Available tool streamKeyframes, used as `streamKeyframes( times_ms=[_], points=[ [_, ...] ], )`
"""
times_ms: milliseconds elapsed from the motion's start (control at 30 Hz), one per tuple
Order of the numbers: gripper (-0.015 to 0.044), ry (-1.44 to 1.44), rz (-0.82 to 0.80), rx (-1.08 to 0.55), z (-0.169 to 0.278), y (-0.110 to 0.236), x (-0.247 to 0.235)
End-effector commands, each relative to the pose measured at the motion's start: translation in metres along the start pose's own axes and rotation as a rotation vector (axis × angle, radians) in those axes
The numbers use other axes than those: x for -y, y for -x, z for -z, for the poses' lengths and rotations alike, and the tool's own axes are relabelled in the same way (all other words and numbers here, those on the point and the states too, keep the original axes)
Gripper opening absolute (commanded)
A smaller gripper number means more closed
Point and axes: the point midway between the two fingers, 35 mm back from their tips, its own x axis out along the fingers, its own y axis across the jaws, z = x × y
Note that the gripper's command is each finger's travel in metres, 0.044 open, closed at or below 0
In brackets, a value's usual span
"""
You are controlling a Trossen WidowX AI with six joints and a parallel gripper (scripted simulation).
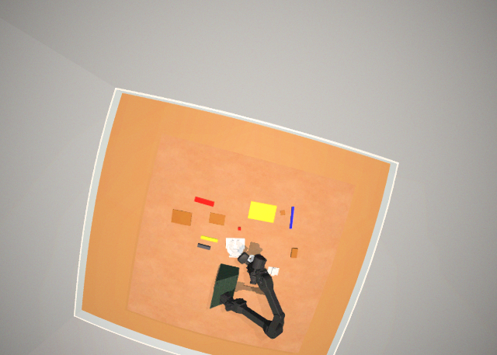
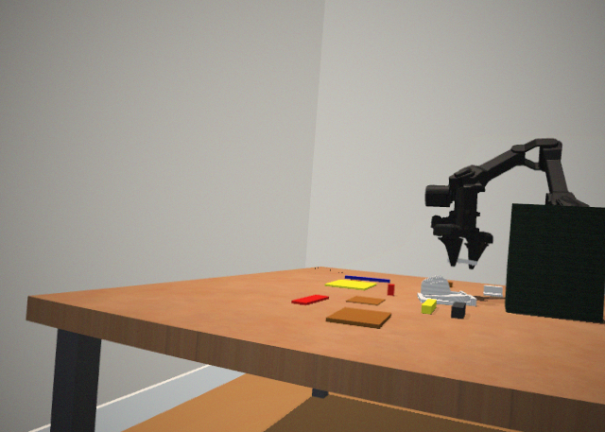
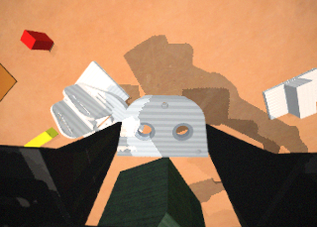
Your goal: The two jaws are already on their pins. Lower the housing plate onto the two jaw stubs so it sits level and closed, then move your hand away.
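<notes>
My gripper point(image 1: 250, 258) point(image 2: 462, 265) point(image 3: 162, 127) is shut on the white housing plate point(image 2: 466, 261) point(image 3: 163, 144), a flat plate with two round holes and a rounded far edge. The plate is held about level, well above the table. The white base with the two jaws point(image 1: 234, 245) point(image 2: 435, 287) point(image 3: 81, 108) stands on the table, lower and to the left of the plate in the wrist view. The plate partly overlaps its near side there. The jaw stubs and pins cannot be told apart clearly.
A tall dark green block point(image 1: 227, 283) point(image 2: 554, 261) point(image 3: 144, 192) stands near the base. A small white stepped block point(image 1: 273, 271) point(image 2: 492, 290) point(image 3: 292, 99) lies right of the gripper. A yellow bar point(image 1: 209, 238) point(image 2: 428, 306), a dark bar point(image 1: 203, 246) point(image 2: 458, 310) and a red block point(image 1: 239, 228) point(image 2: 390, 289) point(image 3: 36, 40) lie around the base.
</notes>
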Motion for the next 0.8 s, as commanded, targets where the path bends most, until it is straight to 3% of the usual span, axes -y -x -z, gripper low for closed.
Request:
streamKeyframes(
  times_ms=[0,767],
  points=[
    [0.0351,0.076,0.007,0.001,0.005,-0.001,-0.010],
    [0.0351,0.583,0.061,0.015,0.049,-0.003,-0.074]
  ],
)
